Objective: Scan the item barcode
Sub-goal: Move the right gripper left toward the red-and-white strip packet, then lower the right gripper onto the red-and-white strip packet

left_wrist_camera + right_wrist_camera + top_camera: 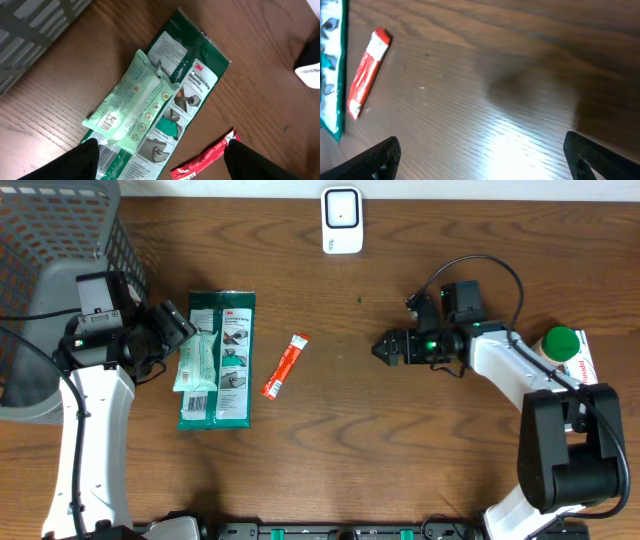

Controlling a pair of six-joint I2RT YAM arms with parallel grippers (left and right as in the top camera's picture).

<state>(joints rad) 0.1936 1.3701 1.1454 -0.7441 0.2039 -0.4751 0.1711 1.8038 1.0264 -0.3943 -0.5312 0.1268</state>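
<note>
At my left hand (162, 150): fingers spread wide, holding nothing, just beside the pale green packet.
At my right hand (382, 348): fingers at their widest, empty, over bare bench (400, 450), well apart from every item.
Pale green packet (135, 102): lies flat across the green gloves pack, with its barcode label (106, 120) facing up at its near end.
Green gloves pack (232, 330): flat on the bench beneath the packet, printed side up.
Red sachet (285, 366): alone on the bench, just right of the gloves pack, between my two hands.
Green-capped bottle (560, 340): at the right edge, beside my right arm.
White scanner (341, 220): at the far edge of the bench, well apart from the packet.
Grey basket (60, 240): far left corner, behind my left arm.
</note>
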